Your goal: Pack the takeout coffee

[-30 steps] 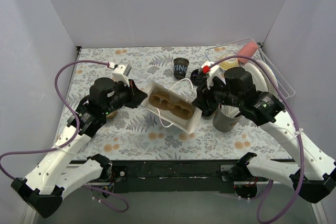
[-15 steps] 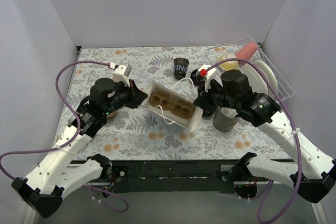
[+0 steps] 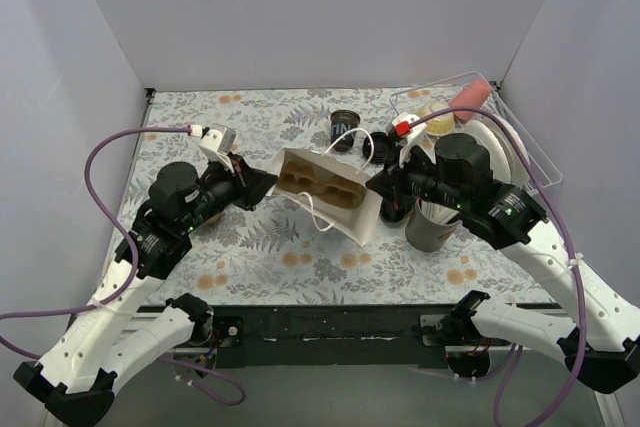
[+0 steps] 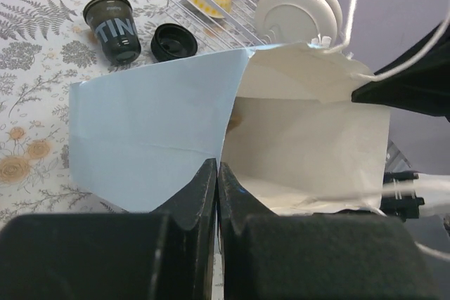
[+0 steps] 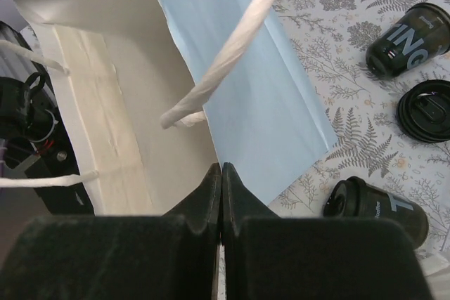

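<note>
We see the flowered table (image 3: pixel 200 137) under everything, and we place the rest by the white paper bag (image 3: pixel 348 224) near its middle. The bag's mouth gapes upward, with a brown cup carrier (image 3: pixel 320 185) inside it. Behind and to the right of the bag stands a wire rack (image 3: pixel 530 162) with white plates (image 3: pixel 495 142).

At the bag's left end, the left gripper (image 3: pixel 262 185) has its jaws pressed together on the paper edge, pinching the bag wall. At the bag's right end, the right gripper (image 3: pixel 378 187) is likewise clamped on the bag's rim, with a cord handle looping past it. Just right of the bag stands a grey holder (image 3: pixel 430 230).

None of the takeout coffee is in the bag. One open black cup (image 3: pixel 340 132) stands just behind the bag, and its loose black lid (image 3: pixel 378 140) lies beside it. A lidded cup (image 5: pixel 376 205) lies on its side close to the bag's right end, below the right gripper.
</note>
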Controlling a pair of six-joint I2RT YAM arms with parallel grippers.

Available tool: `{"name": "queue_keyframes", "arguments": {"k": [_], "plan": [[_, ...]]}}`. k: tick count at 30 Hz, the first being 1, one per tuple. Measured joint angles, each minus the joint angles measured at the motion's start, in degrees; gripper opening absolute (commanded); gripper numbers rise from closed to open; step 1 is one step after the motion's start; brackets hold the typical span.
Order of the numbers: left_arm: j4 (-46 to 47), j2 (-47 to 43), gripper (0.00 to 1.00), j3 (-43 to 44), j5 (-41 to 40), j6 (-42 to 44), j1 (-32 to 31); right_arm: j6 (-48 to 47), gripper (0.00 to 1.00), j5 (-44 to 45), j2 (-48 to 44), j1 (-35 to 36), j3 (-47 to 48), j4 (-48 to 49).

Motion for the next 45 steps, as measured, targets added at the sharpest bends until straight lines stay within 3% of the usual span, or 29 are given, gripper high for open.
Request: {"name": "queue_keyframes", "arguments": {"k": [6,9,11,16,18,21,33,37,39,42,45], "plan": [[-2.0,3.6,0.00,6.1,0.7,-0.1,0.1,0.9,0.01,0.9,5.8,0.3,10.0,-1.6],[0.3,2.1,0.00,2.4,1.6,-1.6,0.2,2.6,0.01,1.3,4.0,0.2,6.3,3.4],[-1.8,1.2,0.00,1.4,1.6,-2.1,0.2,3.6,0.01,1.8,2.8,0.2,4.3,1.6],[-2.6,2.0,0.00,5.6,2.6,-2.2,0.2,4.5,0.01,1.8,7.3,0.3,12.2,-2.0],[-0.9,-0.1,0.00,2.1,3.3,-3.5,0.2,5.8,0.01,1.8,5.0,0.3,7.8,2.7],[-2.0,-2.0,0.00,-1.0,3.7,-4.6,0.2,7.3,0.01,1.8,2.0,0.3,2.8,2.0],[-1.2,2.0,0.00,2.5,8.9,-0.6,0.2,7.3,0.01,2.1,1.2,0.5,4.3,1.0],[2.4,0.3,0.00,-2.1,10.6,-3.1,0.2,8.0,0.01,2.3,-0.3,0.5,2.8,1.5],[0.5,1.6,0.00,-0.1,10.3,-4.2,0.2,8.2,0.01,2.4,2.5,0.5,7.1,-2.4],[-2.7,7.3,0.00,11.0,9.3,-3.5,0.2,8.4,0.01,2.1,9.0,0.5,18.2,-5.6],[1.6,5.6,0.00,9.0,9.6,-4.4,0.3,10.3,0.01,0.8,7.0,0.5,14.7,2.0]]}}
